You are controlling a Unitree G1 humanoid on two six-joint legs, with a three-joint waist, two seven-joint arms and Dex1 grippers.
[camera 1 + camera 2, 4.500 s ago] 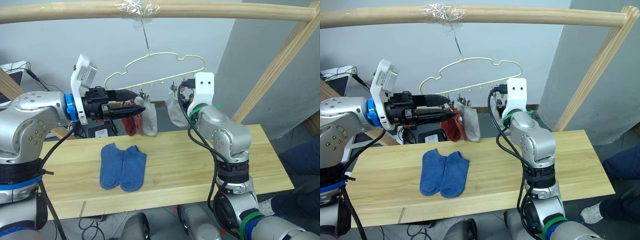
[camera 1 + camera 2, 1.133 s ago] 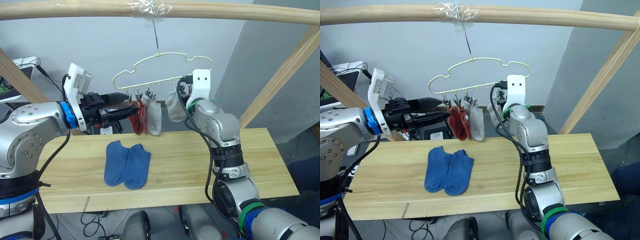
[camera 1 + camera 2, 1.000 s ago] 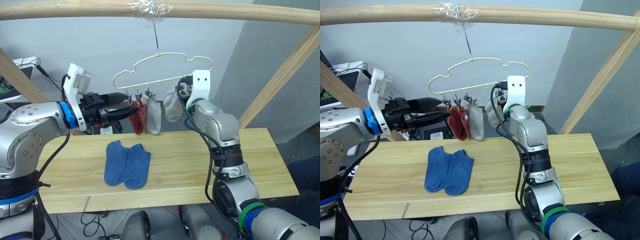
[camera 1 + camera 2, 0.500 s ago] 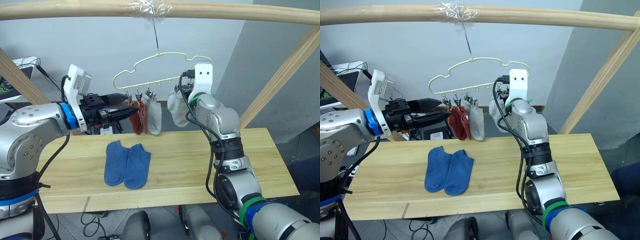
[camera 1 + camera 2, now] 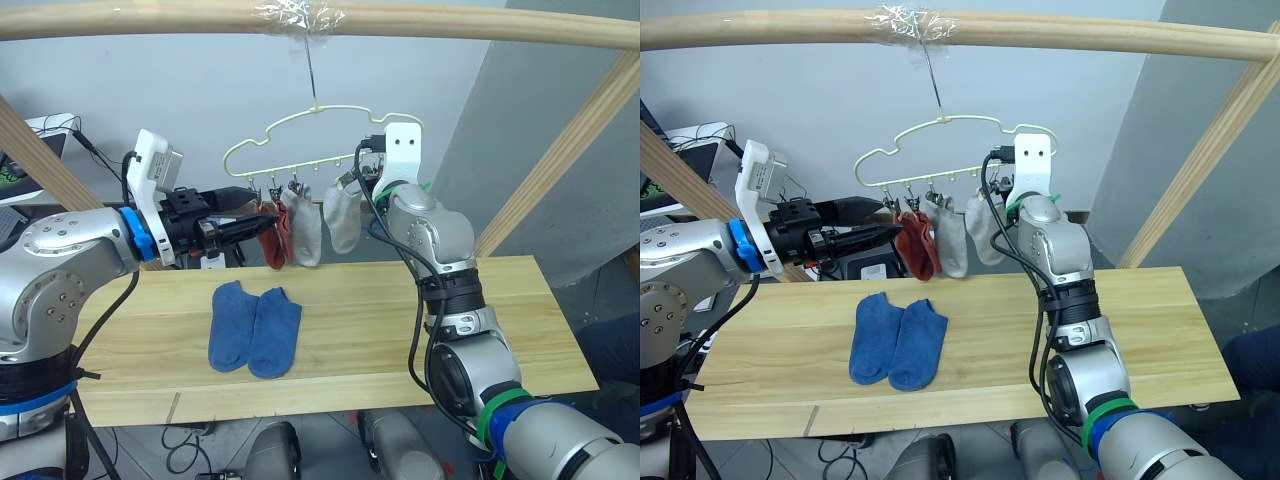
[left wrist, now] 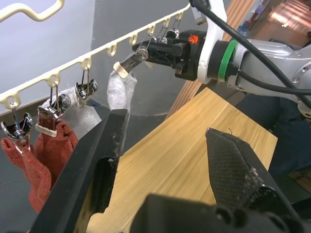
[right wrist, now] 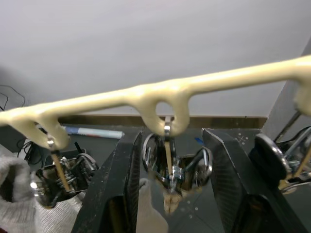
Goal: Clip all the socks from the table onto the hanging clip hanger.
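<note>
- We see our clip hanger hanging from the pole in the upper middle of the head views, with two rust red socks and two light grey socks clipped along its lower row.
- Two blue socks lie side by side on the table, lower left of centre, toes toward the bottom of the frame; their long axes run roughly up and down the picture.
- Our right tool is up at the hanger, its fingers standing apart on either side of a metal clip without squeezing it. The second grey sock hangs just below and left of it.
- Our left tool is held level at the left end of the clip row, tips beside the red socks; the left wrist view shows its fingers apart with nothing between them.
- The relation that matters next, as we judge it: the blue pair lies below and a little left of the hanger, well under both tools. The left arm looks nearer, since the pair sits almost straight beneath its fingertips, while the right tool would have to cross over toward the left.
- We would come down across a sock's short width near the cuff.
</note>
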